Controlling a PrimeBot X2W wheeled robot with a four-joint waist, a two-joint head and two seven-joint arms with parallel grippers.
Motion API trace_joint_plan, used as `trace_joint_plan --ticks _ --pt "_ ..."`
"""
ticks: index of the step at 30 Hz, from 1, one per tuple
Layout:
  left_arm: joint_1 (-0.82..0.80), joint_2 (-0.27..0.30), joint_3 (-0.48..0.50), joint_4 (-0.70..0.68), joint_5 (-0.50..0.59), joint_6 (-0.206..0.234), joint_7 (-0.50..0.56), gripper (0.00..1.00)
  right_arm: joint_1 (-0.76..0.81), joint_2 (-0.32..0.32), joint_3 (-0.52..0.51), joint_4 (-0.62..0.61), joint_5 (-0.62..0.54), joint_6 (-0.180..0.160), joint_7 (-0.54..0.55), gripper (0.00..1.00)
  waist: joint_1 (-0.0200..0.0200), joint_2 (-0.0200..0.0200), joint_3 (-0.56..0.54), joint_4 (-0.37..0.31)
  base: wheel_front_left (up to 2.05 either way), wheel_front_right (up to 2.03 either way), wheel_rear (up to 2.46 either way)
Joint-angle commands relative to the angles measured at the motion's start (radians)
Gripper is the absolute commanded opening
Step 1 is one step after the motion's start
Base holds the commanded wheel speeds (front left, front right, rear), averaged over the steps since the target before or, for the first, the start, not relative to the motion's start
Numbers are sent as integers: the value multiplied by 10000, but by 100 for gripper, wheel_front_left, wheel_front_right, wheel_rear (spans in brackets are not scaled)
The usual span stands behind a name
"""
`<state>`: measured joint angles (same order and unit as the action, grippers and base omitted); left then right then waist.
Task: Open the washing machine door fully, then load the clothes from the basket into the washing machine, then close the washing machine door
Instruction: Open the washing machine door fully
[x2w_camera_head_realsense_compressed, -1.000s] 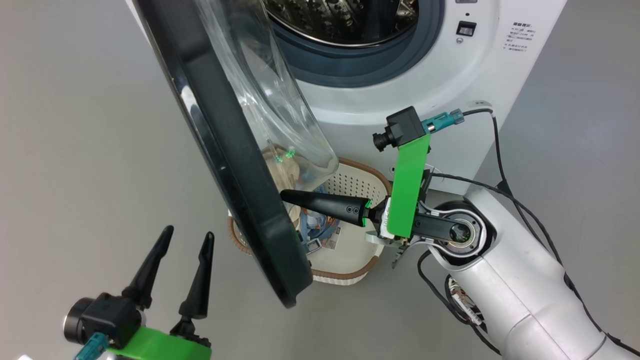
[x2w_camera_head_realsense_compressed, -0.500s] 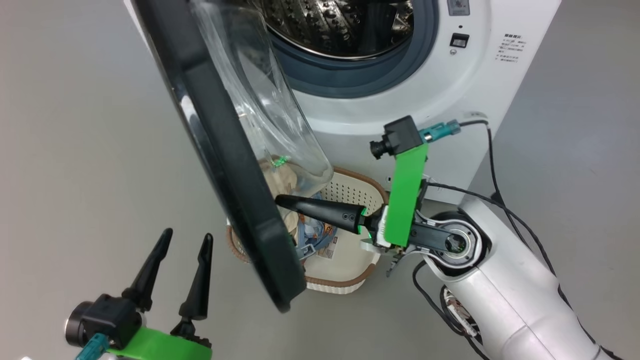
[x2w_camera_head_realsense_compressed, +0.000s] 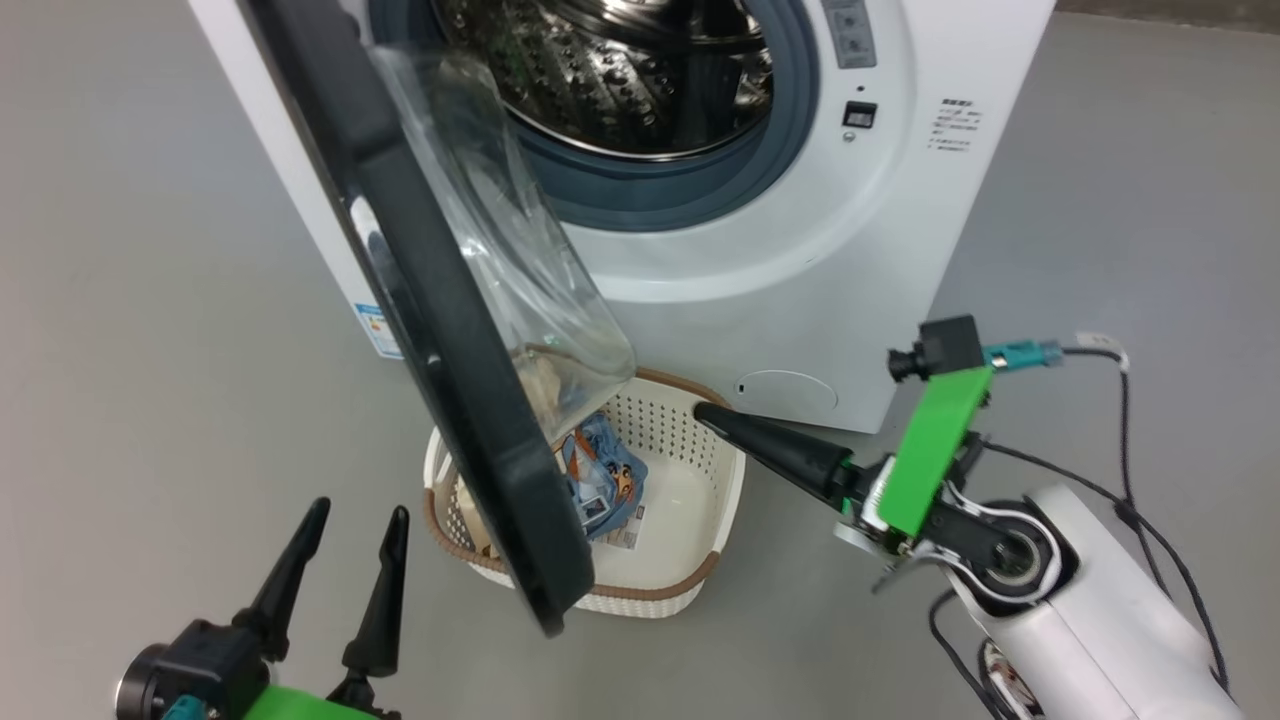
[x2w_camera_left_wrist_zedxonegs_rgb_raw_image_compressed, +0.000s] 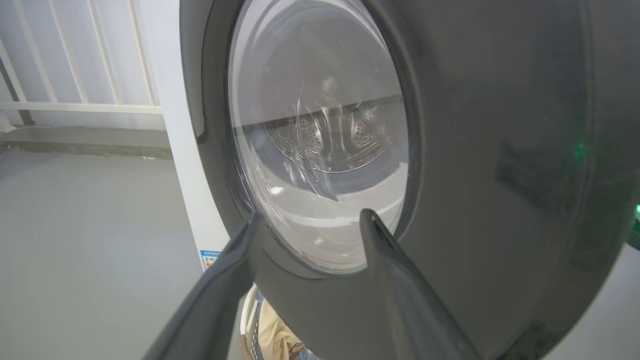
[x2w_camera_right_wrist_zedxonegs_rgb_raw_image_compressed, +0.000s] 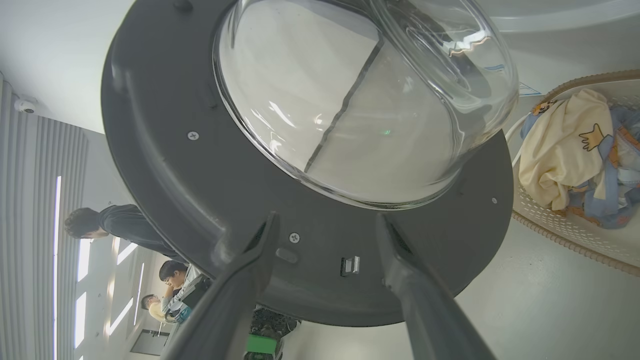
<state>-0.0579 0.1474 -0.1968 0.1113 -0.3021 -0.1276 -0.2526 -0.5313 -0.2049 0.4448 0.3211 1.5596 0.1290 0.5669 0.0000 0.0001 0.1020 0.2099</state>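
Note:
The washing machine (x2w_camera_head_realsense_compressed: 800, 260) stands with its steel drum (x2w_camera_head_realsense_compressed: 620, 70) exposed. The washing machine door (x2w_camera_head_realsense_compressed: 450, 350) hangs part open, black rim edge-on to me, glass bowl (x2w_camera_head_realsense_compressed: 500, 270) facing the machine. Under it the basket (x2w_camera_head_realsense_compressed: 690, 590) holds the clothes (x2w_camera_head_realsense_compressed: 595, 480), a blue garment and a cream one (x2w_camera_right_wrist_zedxonegs_rgb_raw_image_compressed: 565, 155). My right gripper (x2w_camera_head_realsense_compressed: 705, 412) is open over the basket's right rim, pointing at the door's inner face (x2w_camera_right_wrist_zedxonegs_rgb_raw_image_compressed: 175, 175) and touching nothing. My left gripper (x2w_camera_head_realsense_compressed: 345, 540) is open, just outside the door's outer face (x2w_camera_left_wrist_zedxonegs_rgb_raw_image_compressed: 500, 150).
Grey floor lies all around. A white railing (x2w_camera_left_wrist_zedxonegs_rgb_raw_image_compressed: 75, 105) runs behind the machine's left side. People (x2w_camera_right_wrist_zedxonegs_rgb_raw_image_compressed: 120, 225) are in the room beyond the door. A black cable (x2w_camera_head_realsense_compressed: 1120, 400) trails from my right wrist. A round flap (x2w_camera_head_realsense_compressed: 790, 390) sits low on the machine's front.
My right gripper has opened and drawn back to the right, away from the door's inner side. The head camera has moved, so the whole picture has shifted. The left gripper stays open.

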Motion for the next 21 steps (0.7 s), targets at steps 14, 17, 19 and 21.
trace_joint_plan --ticks 14,17,19,21 --pt "261 353 510 -242 81 -31 -92 100 2028 -1375 -8 -740 -938 17 -1711 100 0 -1 -452 -670 0 0 0" --pt "368 358 543 -259 101 -31 -92 100 2279 -1619 37 -697 -1194 17 -2383 100 0 -1 -526 -760 0 0 0" --pt "439 358 560 -271 115 -31 -92 100 2407 -1818 101 -690 -1393 17 -2840 100 0 -1 -566 -812 0 0 0" --pt "504 353 578 -281 131 -31 -92 100 2562 -2005 119 -670 -1474 17 -3289 100 0 -1 -608 -854 0 0 0"
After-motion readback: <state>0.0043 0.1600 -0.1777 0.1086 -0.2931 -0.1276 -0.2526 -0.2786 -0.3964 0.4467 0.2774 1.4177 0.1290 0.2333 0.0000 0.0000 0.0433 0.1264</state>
